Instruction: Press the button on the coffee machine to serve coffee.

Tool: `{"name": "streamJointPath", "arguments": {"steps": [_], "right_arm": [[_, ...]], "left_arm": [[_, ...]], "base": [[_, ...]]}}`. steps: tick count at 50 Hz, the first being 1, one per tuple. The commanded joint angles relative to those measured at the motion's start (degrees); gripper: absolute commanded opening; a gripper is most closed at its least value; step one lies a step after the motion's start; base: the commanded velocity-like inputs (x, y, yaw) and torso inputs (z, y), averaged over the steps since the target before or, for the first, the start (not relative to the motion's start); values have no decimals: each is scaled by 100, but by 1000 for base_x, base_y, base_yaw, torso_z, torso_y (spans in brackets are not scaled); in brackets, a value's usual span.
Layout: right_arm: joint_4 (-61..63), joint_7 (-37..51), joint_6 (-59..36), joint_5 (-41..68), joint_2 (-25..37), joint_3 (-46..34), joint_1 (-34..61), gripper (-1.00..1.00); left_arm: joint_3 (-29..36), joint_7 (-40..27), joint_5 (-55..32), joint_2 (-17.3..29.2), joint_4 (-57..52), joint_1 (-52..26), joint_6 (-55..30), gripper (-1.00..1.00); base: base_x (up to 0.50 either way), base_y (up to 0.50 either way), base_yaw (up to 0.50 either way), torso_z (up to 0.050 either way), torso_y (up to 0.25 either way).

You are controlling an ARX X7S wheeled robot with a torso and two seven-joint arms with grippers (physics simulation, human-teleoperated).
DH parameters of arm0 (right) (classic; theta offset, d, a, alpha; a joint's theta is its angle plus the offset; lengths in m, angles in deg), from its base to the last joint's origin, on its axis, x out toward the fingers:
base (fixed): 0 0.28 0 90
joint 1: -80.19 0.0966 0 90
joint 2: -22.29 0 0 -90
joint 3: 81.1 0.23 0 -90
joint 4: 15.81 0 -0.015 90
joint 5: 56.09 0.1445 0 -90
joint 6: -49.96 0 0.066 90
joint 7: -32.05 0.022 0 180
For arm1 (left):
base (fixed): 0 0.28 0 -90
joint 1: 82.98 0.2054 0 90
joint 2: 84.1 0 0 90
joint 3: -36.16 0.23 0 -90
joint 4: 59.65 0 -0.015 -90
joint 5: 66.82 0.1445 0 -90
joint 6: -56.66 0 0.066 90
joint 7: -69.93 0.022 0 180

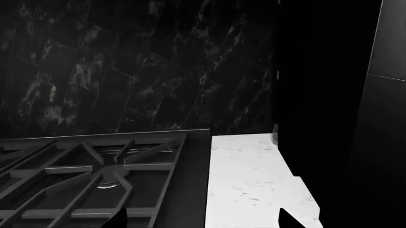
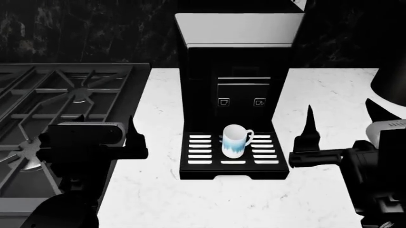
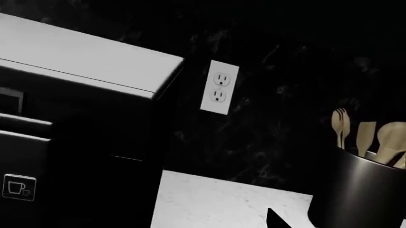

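The coffee machine [image 2: 238, 61], a tall black box with a pale grey top, stands at the back of the white counter. Two small square cup-icon buttons [image 2: 223, 101] [image 2: 259, 101] sit on its front. A white and blue mug [image 2: 236, 141] stands on its slotted drip tray [image 2: 197, 161]. My left gripper [image 2: 106, 121] hangs open left of the tray, over the counter's edge by the stove. My right gripper [image 2: 341, 111] is open to the right of the machine, level with the tray. The right wrist view shows the machine's side [image 3: 76, 118] and one button [image 3: 18, 187].
A black gas stove [image 2: 63, 99] with grates fills the left of the counter. A black cylinder [image 3: 355, 190] holding wooden utensils stands at the far right, near my right arm. A white wall outlet [image 3: 219, 87] sits on the dark marble backsplash behind.
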Motion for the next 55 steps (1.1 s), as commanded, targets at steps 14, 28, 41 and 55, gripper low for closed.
{"name": "streamJointPath", "arguments": {"steps": [14,28,41,55], "right_arm": [[91,3255,4048,2761,3553,-5215,2793,100],[90,3876,5795,2274,3404,-10431,6423,100],[-452,3520,6399,2291,3095,-10538,6261,100],[-1111,3081,6733,2343,2636,-10508,6034,100]], "left_arm": [[19,27,-23,-33,113,-13,147,100],[31,-1,-57,-16,168,25,223,100],[26,-25,-101,12,191,34,247,100],[51,-48,-137,37,219,62,293,100]], "base": [[0,0,0,0,0],[0,0,0,0,0],[0,0,0,0,0],[0,0,0,0,0]]}}
